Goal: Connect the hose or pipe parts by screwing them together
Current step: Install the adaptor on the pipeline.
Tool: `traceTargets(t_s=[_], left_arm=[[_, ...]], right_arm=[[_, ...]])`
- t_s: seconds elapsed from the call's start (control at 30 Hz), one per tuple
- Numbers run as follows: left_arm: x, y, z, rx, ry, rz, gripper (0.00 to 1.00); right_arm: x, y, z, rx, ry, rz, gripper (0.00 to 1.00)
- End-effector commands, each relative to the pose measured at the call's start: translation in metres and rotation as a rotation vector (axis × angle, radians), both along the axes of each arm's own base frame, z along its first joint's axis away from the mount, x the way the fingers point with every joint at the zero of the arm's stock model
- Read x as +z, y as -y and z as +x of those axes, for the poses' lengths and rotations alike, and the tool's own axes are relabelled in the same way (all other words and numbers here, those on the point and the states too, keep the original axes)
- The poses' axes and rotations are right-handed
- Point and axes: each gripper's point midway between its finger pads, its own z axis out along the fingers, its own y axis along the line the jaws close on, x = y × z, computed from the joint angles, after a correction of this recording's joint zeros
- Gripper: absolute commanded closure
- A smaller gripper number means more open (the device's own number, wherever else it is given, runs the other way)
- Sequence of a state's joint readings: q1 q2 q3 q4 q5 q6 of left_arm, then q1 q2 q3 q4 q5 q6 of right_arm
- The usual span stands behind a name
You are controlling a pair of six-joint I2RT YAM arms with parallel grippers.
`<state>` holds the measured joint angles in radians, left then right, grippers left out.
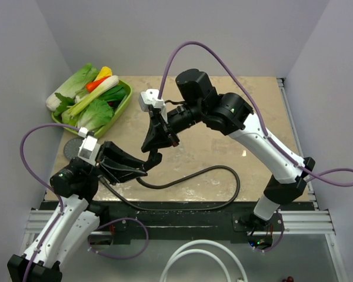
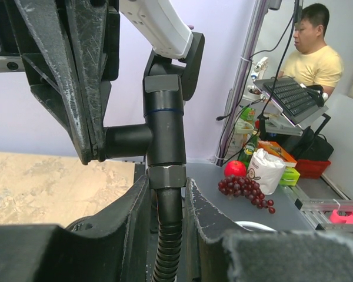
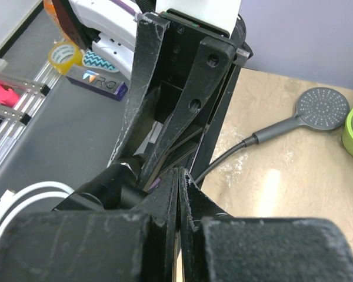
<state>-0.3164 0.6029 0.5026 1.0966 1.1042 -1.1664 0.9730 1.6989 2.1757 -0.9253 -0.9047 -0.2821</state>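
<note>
Left claw: the left claw is closed most of the way, its two fingers pinching the dark ribbed hose just under the hex nut.
Right claw: the right claw points mostly sideways with its jaws pressed flat together and nothing visible between them. Its tips sit at the end of the fitting's side branch, but contact cannot be made out.
T-fitting: the black T-fitting stands upright above the nut, held in the air between the two claws over the front left of the bench.
Hose run: from the left claw the hose drops to the bench, sweeps in a wide loop along the near edge and doubles back towards the left.
Shower head: the round grey shower head lies face up on the bench at the far left, near the green tray. Its handle is joined to the hose.
Tray: it holds leafy vegetables at the back left corner.
Below the bench: a thick white tube lies looped in front of the arm bases.
</note>
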Motion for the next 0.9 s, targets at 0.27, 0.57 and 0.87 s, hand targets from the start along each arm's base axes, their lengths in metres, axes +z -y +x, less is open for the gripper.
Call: traceTargets(t_s=[0.27,0.57,0.87], left_arm=[[0.055,-0.014,-0.002,0.11,0.139,-0.171,1.0],[0.06,-0.021,0.01,0.176,0.11,-0.228,1.0],[0.02,-0.01,0.042,0.233,0.075,-0.095,1.0]], right_arm=[[-0.011,0.027,-0.013,-0.033,-0.037,-0.038,1.0],[-0.024,0.023,-0.007,-0.092,-0.079,-0.036,0.94],[0.017,0.061,0.132,-0.894,0.123,0.092,0.01]])
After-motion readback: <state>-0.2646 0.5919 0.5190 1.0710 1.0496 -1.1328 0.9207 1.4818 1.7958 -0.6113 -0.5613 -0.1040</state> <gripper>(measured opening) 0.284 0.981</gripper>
